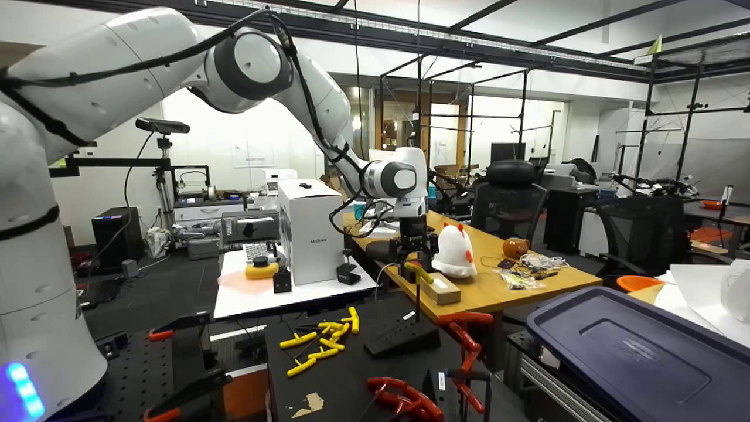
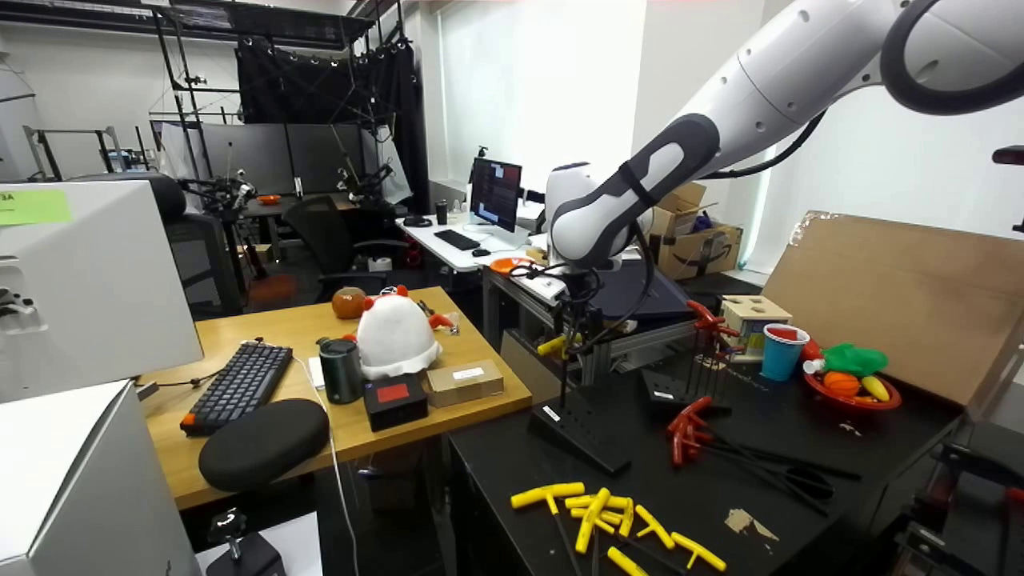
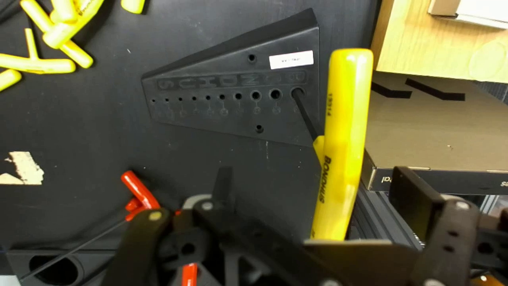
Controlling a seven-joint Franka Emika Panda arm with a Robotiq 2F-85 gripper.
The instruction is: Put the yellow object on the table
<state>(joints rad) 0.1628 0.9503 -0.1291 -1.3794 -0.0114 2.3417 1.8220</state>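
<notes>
A yellow T-handle hex key (image 3: 345,131) stands upright with its shaft in the end hole of a black wedge-shaped stand (image 3: 222,91). Its handle also shows in both exterior views (image 1: 419,272) (image 2: 552,346). The stand is on the black table (image 3: 99,119). My gripper (image 3: 319,190) is open above the table, with one finger on each side of the yellow handle and gaps visible on both sides. In an exterior view the gripper (image 1: 417,258) is right at the handle. Several other yellow T-handle keys (image 1: 328,340) lie loose on the table beside the stand.
Red T-handle keys (image 2: 688,432) lie on the table, and more stand in another black stand (image 2: 668,388). A wooden desk (image 1: 551,281) with a white plush (image 1: 451,252) and a cardboard box (image 1: 440,289) adjoins. A blue cup (image 2: 782,356) and red bowl (image 2: 852,402) stand farther along.
</notes>
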